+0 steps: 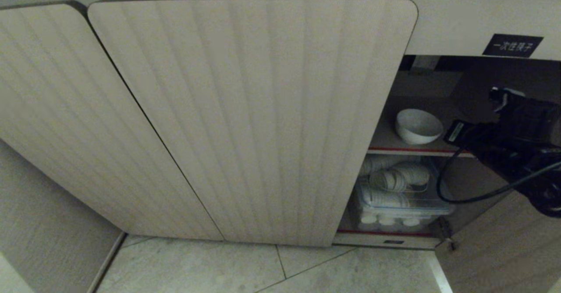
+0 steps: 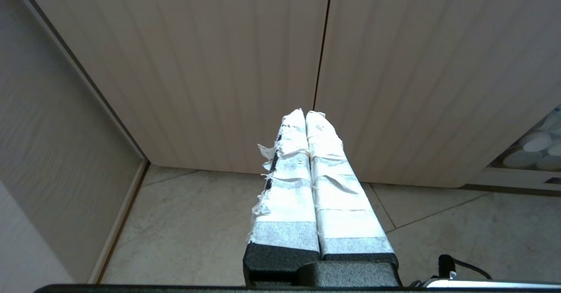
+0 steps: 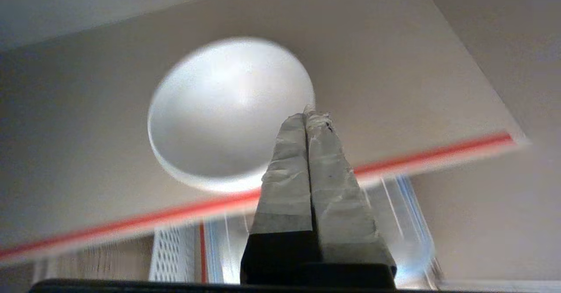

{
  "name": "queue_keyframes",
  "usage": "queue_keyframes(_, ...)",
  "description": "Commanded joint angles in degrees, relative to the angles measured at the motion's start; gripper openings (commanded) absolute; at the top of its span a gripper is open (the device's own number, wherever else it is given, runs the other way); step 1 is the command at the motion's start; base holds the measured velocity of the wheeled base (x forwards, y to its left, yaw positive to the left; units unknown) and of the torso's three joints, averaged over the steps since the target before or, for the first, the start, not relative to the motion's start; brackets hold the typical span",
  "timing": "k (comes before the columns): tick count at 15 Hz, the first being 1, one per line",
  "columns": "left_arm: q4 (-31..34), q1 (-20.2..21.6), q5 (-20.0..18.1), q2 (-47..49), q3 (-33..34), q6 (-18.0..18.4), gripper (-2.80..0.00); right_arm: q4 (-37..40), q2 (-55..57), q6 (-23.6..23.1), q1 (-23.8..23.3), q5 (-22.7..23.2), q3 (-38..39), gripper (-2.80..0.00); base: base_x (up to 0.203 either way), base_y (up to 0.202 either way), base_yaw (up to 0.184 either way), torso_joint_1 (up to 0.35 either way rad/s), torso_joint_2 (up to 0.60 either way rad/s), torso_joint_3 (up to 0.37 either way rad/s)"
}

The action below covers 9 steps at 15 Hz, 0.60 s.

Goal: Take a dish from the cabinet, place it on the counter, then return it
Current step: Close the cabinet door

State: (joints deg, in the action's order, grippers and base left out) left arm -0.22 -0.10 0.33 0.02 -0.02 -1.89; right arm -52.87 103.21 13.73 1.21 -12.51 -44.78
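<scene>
Right gripper (image 3: pixel 307 115) closed, taped, empty | dish (image 1: pixel 418 126): smooth round white ceramic | cabinet (image 1: pixel 245 117): ribbed beige

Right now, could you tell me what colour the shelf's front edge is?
Red, a thin stripe along the shelf edge under the bowl; right wrist view shows it best.

A black label (image 1: pixel 513 45) on the cabinet (image 1: pixel 460 25) reads "一次性筷子".

White dish (image 1: pixel 418 126), red-edged shelf (image 1: pixel 412 150)
</scene>
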Motion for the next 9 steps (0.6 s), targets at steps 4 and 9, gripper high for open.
queue_keyframes(4,-0.04,0.01,0.02,-0.02,-0.06,-0.04,-2.8,-3.4,-7.21,0.33,-0.14,-0.05,8.54,-2.8,0.0,0.0,0.0,0.0,0.0,0.0)
queue_keyframes(9,-0.04,0.01,0.02,-0.02,0.02,-0.04,-2.8,-5.19,-12.42,0.43,-0.75,0.11,17.58,-2.8,0.0,0.0,0.0,0.0,0.0,0.0)
